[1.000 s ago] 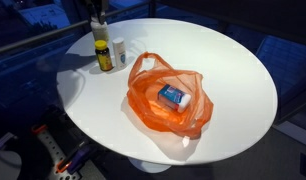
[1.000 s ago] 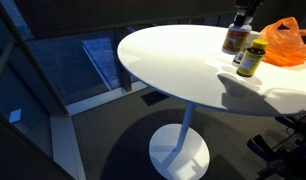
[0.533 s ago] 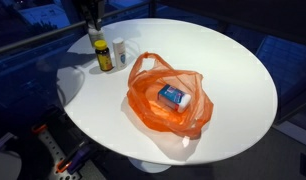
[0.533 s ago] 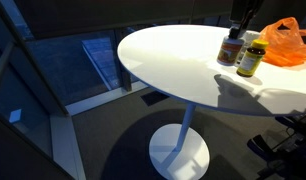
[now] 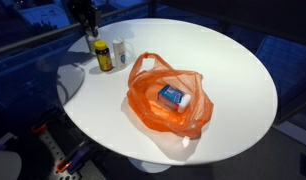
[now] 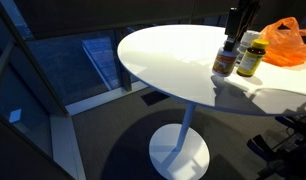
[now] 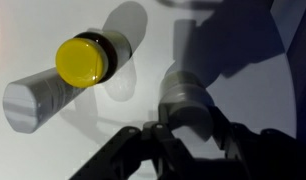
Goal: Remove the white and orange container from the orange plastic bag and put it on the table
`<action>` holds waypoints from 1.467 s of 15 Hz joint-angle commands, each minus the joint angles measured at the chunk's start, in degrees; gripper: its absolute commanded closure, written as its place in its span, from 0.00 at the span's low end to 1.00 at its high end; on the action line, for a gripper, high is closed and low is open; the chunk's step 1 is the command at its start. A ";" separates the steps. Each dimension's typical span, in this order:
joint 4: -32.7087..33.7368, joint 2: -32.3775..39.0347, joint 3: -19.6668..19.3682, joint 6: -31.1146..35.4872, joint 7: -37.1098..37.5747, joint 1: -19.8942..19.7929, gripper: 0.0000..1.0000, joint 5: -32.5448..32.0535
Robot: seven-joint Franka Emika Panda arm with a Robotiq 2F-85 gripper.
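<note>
One yellow bottle [image 5: 102, 56] beside white and orange container [image 5: 118, 50] | gripper [image 5: 90, 22] above

yellow bottle [image 5: 102, 56] and white and orange container [image 5: 118, 50] close together near the orange bag [image 5: 141, 100], narrow gap between them, wide bare surface [image 5: 233, 70] past the bag's other side

- Thin orange plastic carrier bag [image 5: 148, 110]: crinkly, translucent, faintly shiny.
- Round white table top [image 5: 233, 70]: smooth, plain, soft sheen.
- Small bottle with round yellow top [image 7: 83, 60]: smooth, glossy plastic.
</note>
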 commanded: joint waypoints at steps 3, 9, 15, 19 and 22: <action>-0.70 0.90 0.07 1.79 0.04 0.07 0.52 -0.29; 0.40 -0.14 0.15 -0.88 -0.17 0.27 0.03 0.06; 4.05 -1.26 -0.64 -6.80 0.14 -0.40 0.00 2.50; 6.27 -3.34 -2.11 -12.00 0.43 -1.72 0.00 3.05; 7.33 -5.62 -3.35 -15.63 0.26 -3.07 0.00 2.53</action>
